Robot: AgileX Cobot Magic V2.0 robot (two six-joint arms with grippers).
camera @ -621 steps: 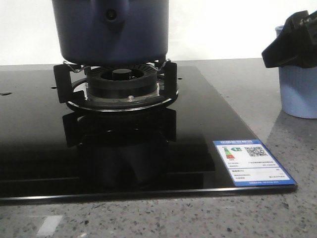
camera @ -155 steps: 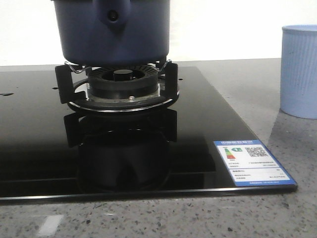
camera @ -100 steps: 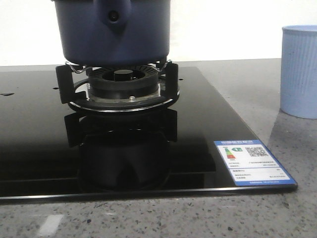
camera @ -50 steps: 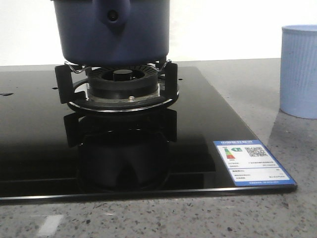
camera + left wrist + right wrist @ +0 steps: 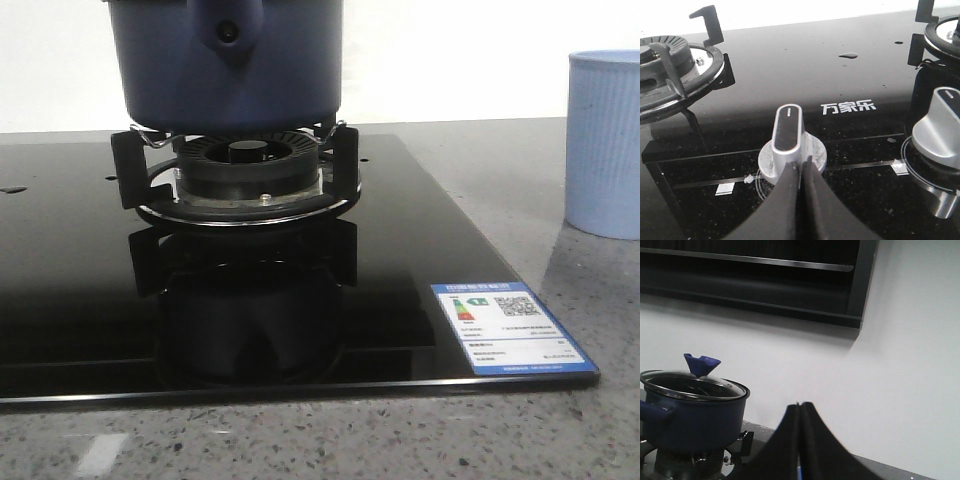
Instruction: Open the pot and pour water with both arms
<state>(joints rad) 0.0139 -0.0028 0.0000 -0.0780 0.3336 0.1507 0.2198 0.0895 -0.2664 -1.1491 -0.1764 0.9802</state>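
Observation:
The dark navy-blue pot [image 5: 226,62] stands on the burner [image 5: 245,170] of the black glass hob. Its top is cut off in the front view. The right wrist view shows the pot [image 5: 692,417] with a glass lid [image 5: 690,381] on it and a blue knob [image 5: 701,363]. My right gripper [image 5: 800,405] is shut and empty, raised well to the side of the pot. My left gripper [image 5: 801,162] is shut and empty, its tips just in front of a silver stove knob [image 5: 789,135]. The light blue ribbed cup [image 5: 604,143] stands on the counter at the right. Neither gripper shows in the front view.
A second silver knob [image 5: 941,127] and another burner [image 5: 670,70] show in the left wrist view. A blue energy label [image 5: 510,326] is stuck at the hob's front right corner. A dark range hood [image 5: 755,275] hangs above on the white wall.
In the oldest frame a black gripper was at the cup's rim; it has left the front view. In the last second and a half nothing has visibly moved.

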